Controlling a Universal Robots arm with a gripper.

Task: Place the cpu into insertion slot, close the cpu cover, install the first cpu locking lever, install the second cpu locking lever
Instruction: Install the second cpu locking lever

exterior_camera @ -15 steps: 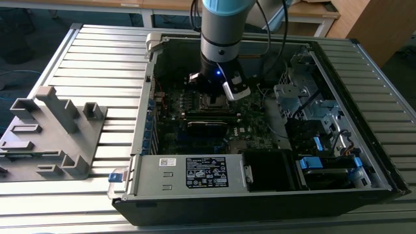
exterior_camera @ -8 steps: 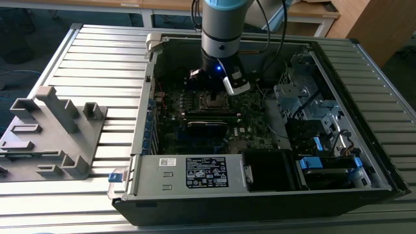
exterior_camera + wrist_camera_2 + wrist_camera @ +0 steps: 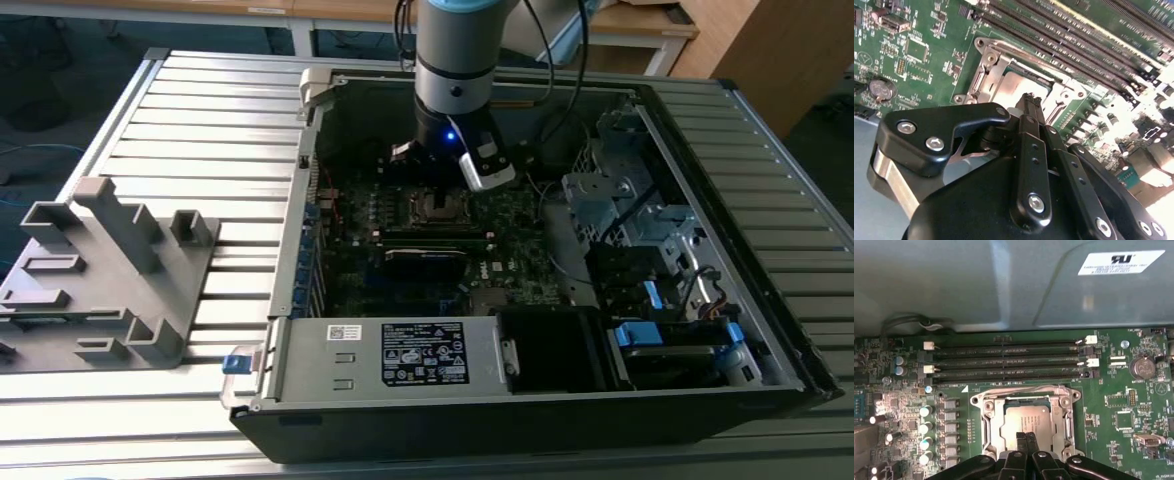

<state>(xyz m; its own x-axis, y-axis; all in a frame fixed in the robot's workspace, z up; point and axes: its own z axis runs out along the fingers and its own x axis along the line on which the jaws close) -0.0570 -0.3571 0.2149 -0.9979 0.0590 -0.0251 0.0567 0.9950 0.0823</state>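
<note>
In the exterior view, the arm reaches down into an open computer case (image 3: 747,240) that lies on its side on a ribbed metal bench (image 3: 200,120), and the gripper (image 3: 441,178) hangs just above the insertion slot (image 3: 439,208) on the dark green circuit board (image 3: 514,265). A grey plastic fixture (image 3: 107,280) stands on the bench toward the exterior view's left, well apart from the case, and a silver power supply with a white label (image 3: 400,355) fills the near wall of the case. In the second wrist view, the gripper (image 3: 1030,102) has its two black fingers pressed together with nothing between them, their tips right over the cpu (image 3: 1021,85). The cpu lies flat in the insertion slot (image 3: 985,82), and the cpu cover (image 3: 990,59) frames it in silver metal; whether the tips touch the chip I cannot tell. A round coin battery (image 3: 881,89) sits on the board to one side. In the first wrist view, the gripper (image 3: 1025,436) again shows its fingers together, poised at the edge of the cpu (image 3: 1026,418), which rests seated inside the insertion slot (image 3: 1024,452) with the cpu cover (image 3: 990,412) lying down around it. Four long narrow memory slots (image 3: 1006,362) run beside the socket, between it and the grey case wall (image 3: 954,285).
</note>
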